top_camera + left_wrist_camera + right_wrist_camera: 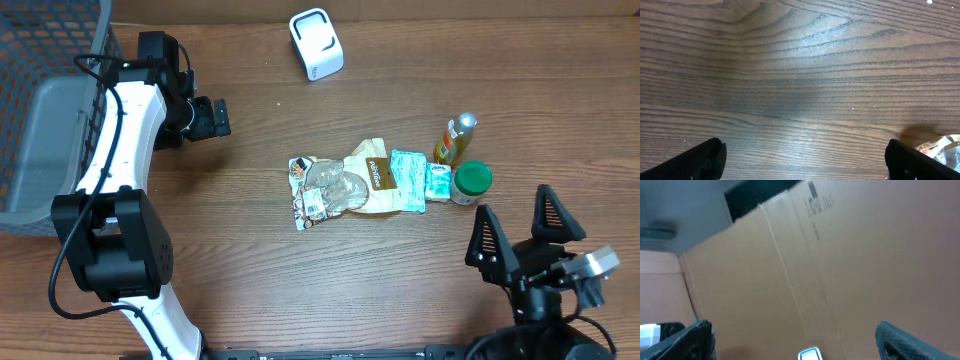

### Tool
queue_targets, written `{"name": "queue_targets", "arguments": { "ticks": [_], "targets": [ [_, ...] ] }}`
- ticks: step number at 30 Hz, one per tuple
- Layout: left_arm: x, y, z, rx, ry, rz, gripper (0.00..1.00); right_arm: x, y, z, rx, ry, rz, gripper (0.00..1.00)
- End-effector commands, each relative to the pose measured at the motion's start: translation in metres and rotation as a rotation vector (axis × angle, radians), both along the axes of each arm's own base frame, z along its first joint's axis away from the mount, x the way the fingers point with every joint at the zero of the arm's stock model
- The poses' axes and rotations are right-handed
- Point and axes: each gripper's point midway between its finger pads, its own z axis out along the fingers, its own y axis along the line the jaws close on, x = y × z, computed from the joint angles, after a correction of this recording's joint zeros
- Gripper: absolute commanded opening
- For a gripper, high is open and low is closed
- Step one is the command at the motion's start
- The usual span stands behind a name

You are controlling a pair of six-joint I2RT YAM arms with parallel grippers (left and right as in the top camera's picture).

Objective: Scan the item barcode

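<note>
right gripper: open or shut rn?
Open. Overhead, the right gripper has its fingers spread wide apart with nothing between them. The right wrist view shows the same gap.

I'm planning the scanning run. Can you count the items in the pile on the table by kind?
Flat packs: 4, namely clear packet, tan pouch, large teal packet, small teal packet
Bottle: 1
Green-lidded jar: 1
Total: 6
</note>
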Motion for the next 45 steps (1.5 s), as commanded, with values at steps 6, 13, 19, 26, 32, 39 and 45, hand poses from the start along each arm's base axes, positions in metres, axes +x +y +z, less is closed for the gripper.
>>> {"name": "queue_targets", "arguments": {
  "ticks": [6,13,19,26,32,39,45],
  "targets": [
    [0.002,0.001,0.009,0.008,-0.026,-0.006,1.0,0.009,0.01,-0.025,-0.111,-0.075,-0.01,1.0],
    [0.002,0.001,0.009,0.008,-0.026,-0.006,1.0,0.028,0.013,-0.073,-0.135,0.047,-0.004,1.0],
    [0.002,0.001,0.009,0.008,-0.026,-0.006,1.0,0.041,0.015,-0.115,-0.157,0.172,0.0,1.0],
    [0.002,0.001,0.009,0.008,-0.026,-0.006,1.0,0.048,0.016,-0.17,-0.199,0.395,0.015,1.0],
    [0.002,0.001,0.009,0.008,-0.026,-0.006,1.0,0.048,0.015,-0.179,-0.205,0.429,0.013,1.0],
    [0.002,0.001,0.009,0.008,-0.026,-0.006,1.0,0.048,0.013,-0.179,-0.266,0.418,-0.018,1.0],
    [0.002,0.001,0.009,0.008,-0.026,-0.006,1.0,0.049,0.012,-0.179,-0.4,0.385,-0.049,1.0]
  ]
}}
